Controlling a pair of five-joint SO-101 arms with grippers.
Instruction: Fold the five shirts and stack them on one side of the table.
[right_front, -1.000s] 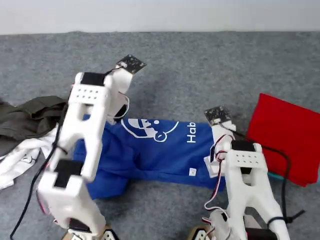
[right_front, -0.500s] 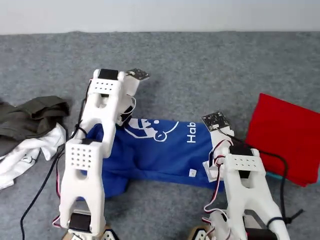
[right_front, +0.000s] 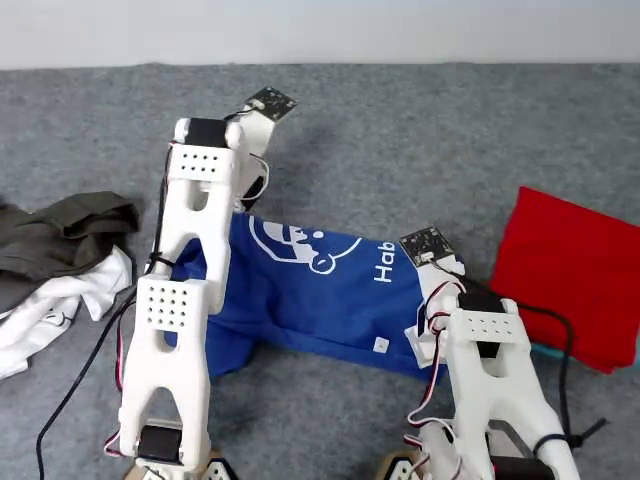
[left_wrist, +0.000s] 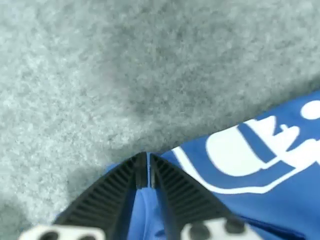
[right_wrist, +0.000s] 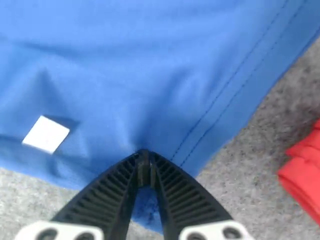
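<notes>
Blue shirt (right_front: 310, 295) lies mid-frame in the high view: soft, light, floppy. My left gripper (left_wrist: 144, 172) pinches its upper-left corner and my right gripper (right_wrist: 144, 172) its lower-right hem, both clamped on cloth. Corners and hems should grip best.

The high camera overlooks the table (right_front: 420, 130); both wrist cameras closely face its blue shirt (right_front: 310, 300).

arms (right_front: 190, 230): white plastic (perforated) | cables (right_front: 572, 370): black, red | fingers (left_wrist: 112, 192): black, ribbed
</notes>
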